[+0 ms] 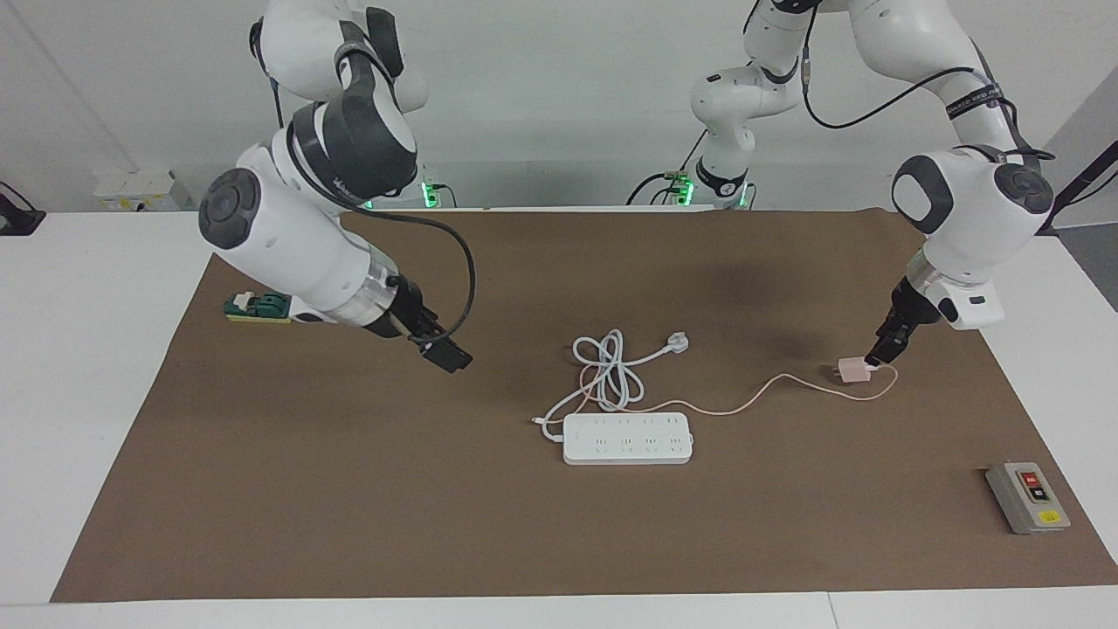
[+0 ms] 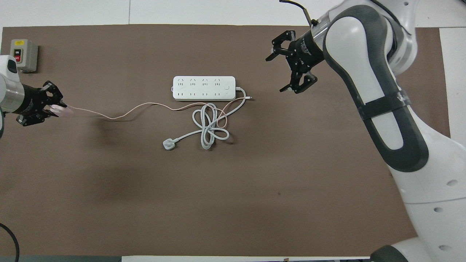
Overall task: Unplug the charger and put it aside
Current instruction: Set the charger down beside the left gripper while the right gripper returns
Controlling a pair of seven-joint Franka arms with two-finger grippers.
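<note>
Brown paper covers the table. At the left arm's end, the charger [image 1: 852,371] is in the air, unplugged, well apart from the strip [image 1: 627,438]. The left claw [image 1: 884,349] sits right at it, fingers spread, seemingly just letting go. The right claw [image 2: 293,71] is open, moving away. Next, I judge: lift the left claw clear without snagging the cable [image 1: 742,401].

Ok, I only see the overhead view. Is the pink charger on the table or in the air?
Observer: In the air. The charger is above the brown mat, the left pincer just over it.
Operator: Is the right pincer touching anything?
Observer: No, it is in the air over bare mat.
Operator: Anything hidden under that arm?
Observer: Yes, a small green block near the mat's edge.
</note>
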